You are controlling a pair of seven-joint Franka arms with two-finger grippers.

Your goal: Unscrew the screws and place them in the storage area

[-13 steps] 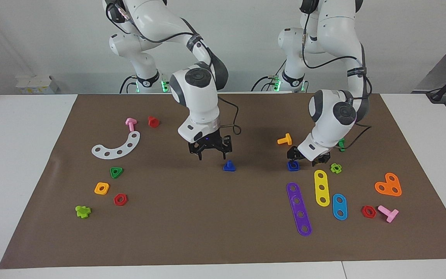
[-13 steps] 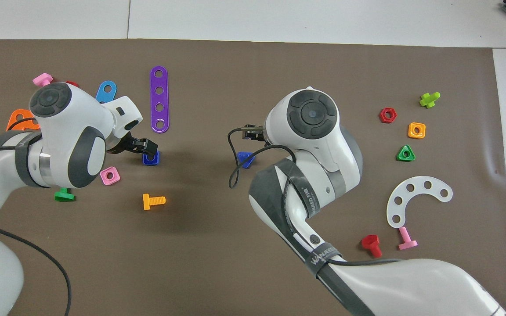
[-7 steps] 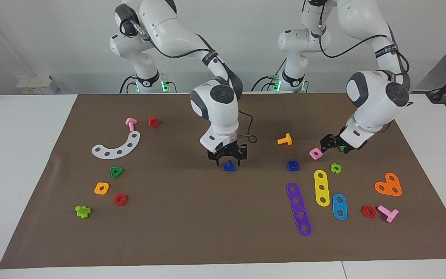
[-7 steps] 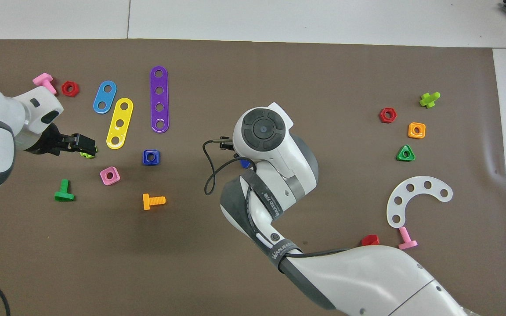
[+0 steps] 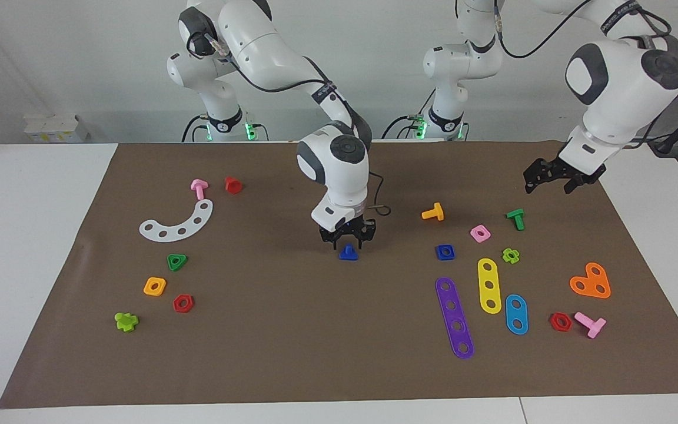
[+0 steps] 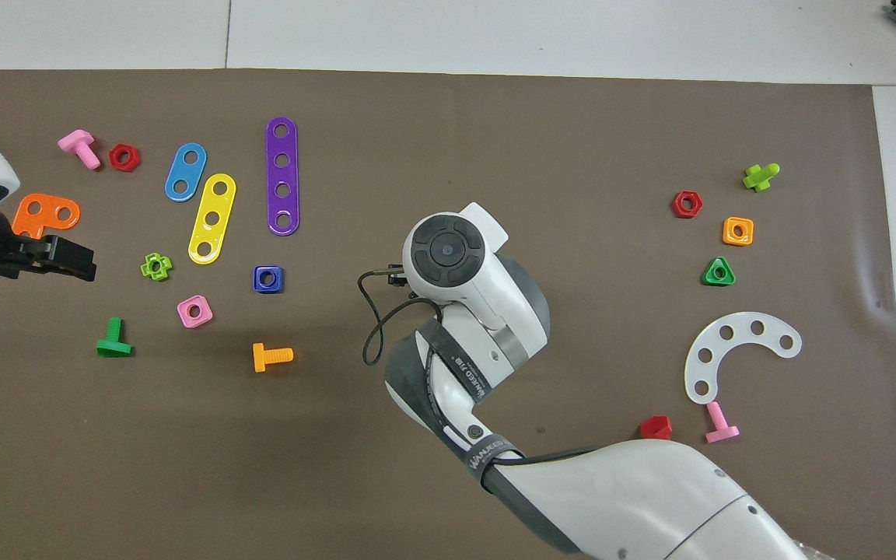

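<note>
Sitting mid-mat with its shaft up, the blue triangular-head bolt (image 5: 348,252) looks light, rigid and slick, so the flat head edges seem the surest hold. The right gripper (image 5: 348,238) hangs just over it, jaws spread to either side. The left gripper (image 5: 557,178) moves away, jaws apart, high above the mat.

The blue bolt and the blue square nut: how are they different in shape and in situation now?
The blue bolt has a flat triangular head with a stub pointing up; the blue square nut is square with a round hole. The right tool is low around the bolt; the nut lies alone, toward the left arm's end. Both are royal blue and rest on the brown mat.
</note>
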